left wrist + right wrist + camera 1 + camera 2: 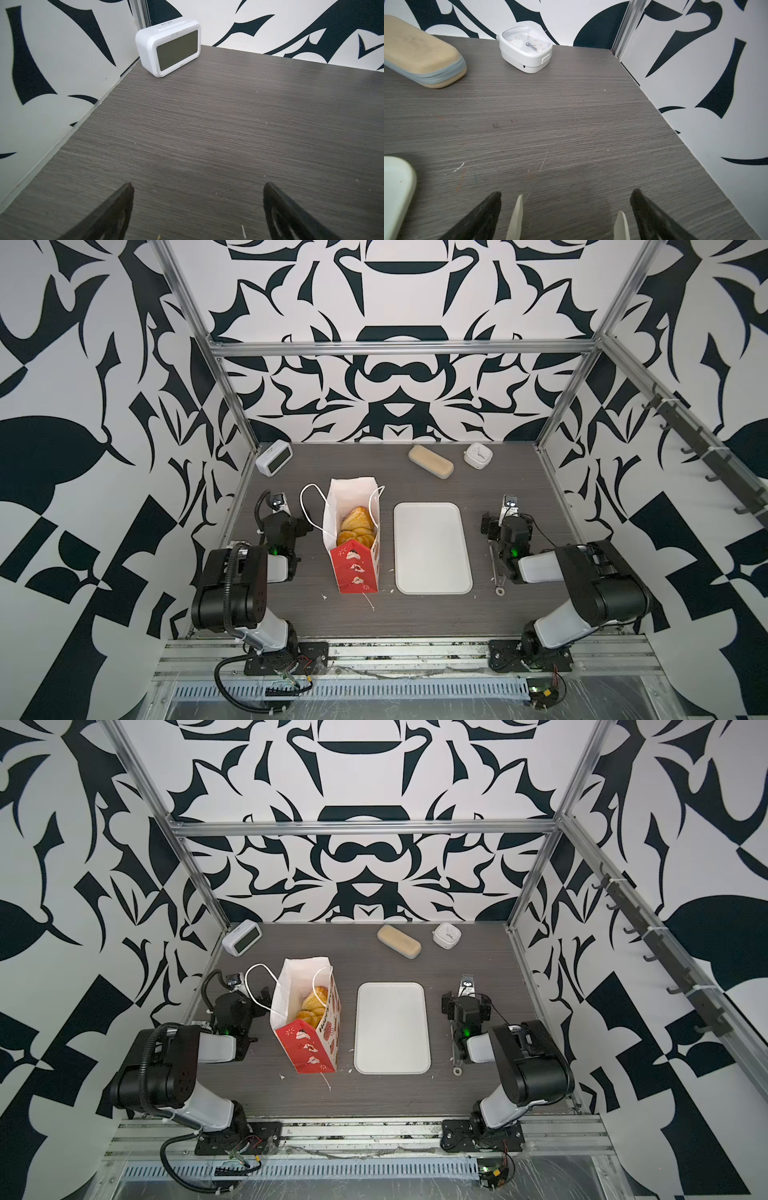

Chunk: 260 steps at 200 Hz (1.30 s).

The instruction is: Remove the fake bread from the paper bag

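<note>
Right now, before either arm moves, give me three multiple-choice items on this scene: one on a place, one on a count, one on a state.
1. The paper bag stands: A on the white tray; B beside the tray, on the left arm's side; C against the back wall.
2. Clocks on the table: A one; B two; C three.
3. The grippers are: A both open; B both shut; C one open, one shut.

B: bag and tray stand side by side.
B: a digital clock and a dial clock.
A: left gripper and right gripper show spread jaws.
</note>
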Tool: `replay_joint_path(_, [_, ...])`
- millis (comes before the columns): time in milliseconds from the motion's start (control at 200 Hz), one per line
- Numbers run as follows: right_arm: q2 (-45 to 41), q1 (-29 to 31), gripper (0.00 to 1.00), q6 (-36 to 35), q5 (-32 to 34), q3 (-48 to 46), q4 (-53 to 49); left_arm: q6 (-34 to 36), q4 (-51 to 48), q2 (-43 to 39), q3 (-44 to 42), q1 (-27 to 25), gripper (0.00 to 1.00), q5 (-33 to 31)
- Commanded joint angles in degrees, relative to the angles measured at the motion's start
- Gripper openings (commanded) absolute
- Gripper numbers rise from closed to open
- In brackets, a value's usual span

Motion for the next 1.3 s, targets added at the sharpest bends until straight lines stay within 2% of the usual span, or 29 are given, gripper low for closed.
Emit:
replay_joint_path(0, [-0.72, -0.15, 1.0, -0.1, -0.36, 0.09, 1.5, -0.79, 1.06, -0.1, 0.17, 0.19, 0.99, 0.62])
replay_joint_path(990, [-0.91, -0.12, 1.0, 0.16, 0.05, -0.15, 1.93, -0.26, 0.87, -0.45, 0.39, 0.2, 0.99, 0.88])
replay_joint_path(1195, [-7.42, 2.26, 0.98, 0.16, 6.04, -1.93, 0.38, -0.76, -10.26, -11.56, 1.48, 0.27, 0.99, -0.11])
replay_joint_path(1295, [-10.26, 3.91, 0.97, -1.02, 8.94, -1.39, -1.88, -1.39, -13.6, -19.25, 2.0, 0.13, 1.0, -4.15])
